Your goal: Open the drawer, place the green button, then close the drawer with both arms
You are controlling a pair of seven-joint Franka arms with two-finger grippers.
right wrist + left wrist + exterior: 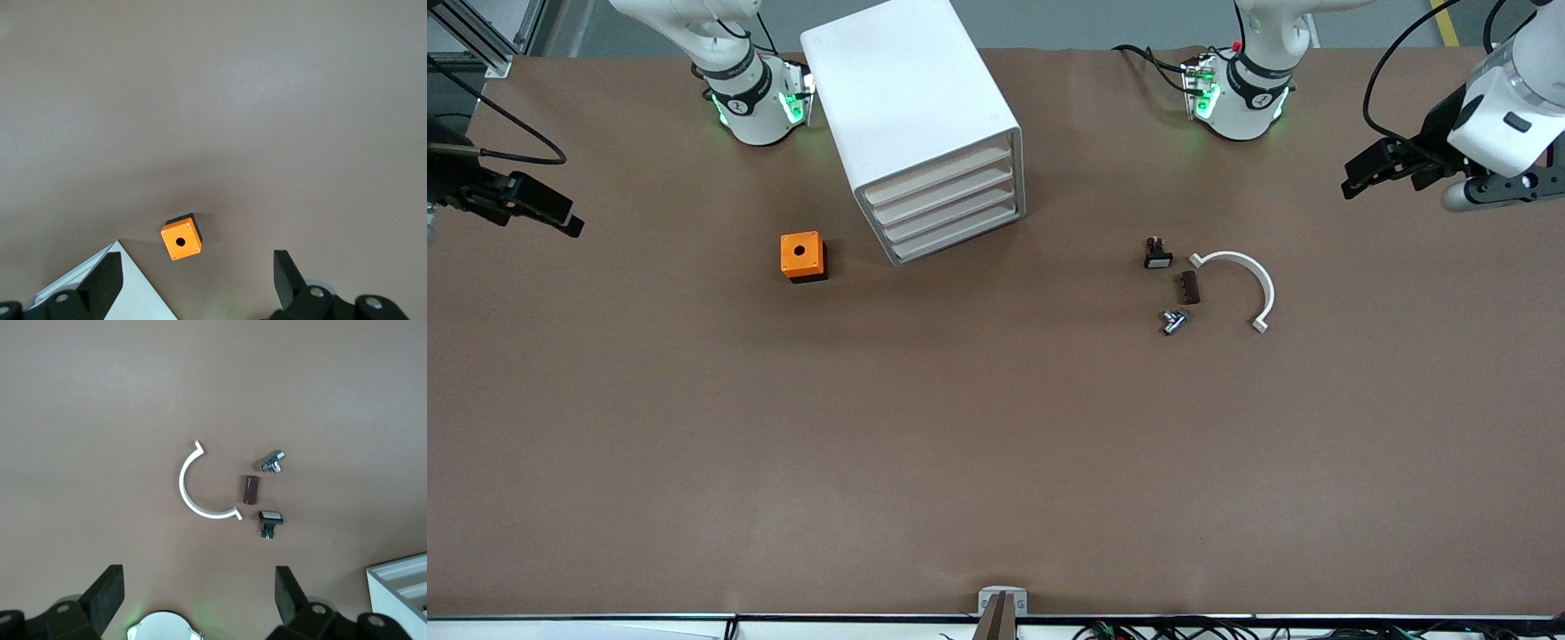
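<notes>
From the front camera, the white cabinet [921, 124] stands on the brown table [996, 444] between the two arm bases, all four drawers [947, 203] shut. An orange box [803, 256] sits beside it, toward the right arm's end. Toward the left arm's end lie a small black part with a white face [1157, 255], a brown block [1189, 287], a metal fitting [1173, 322] and a white curved clip [1240, 284]. No green-capped button can be made out. The left gripper [1360, 178] and right gripper [560, 218] hang over the table's ends.

The left wrist view shows its jaws apart above the clip [200, 487] and small parts.

The right wrist view shows its jaws apart above the orange box [181, 237].
</notes>
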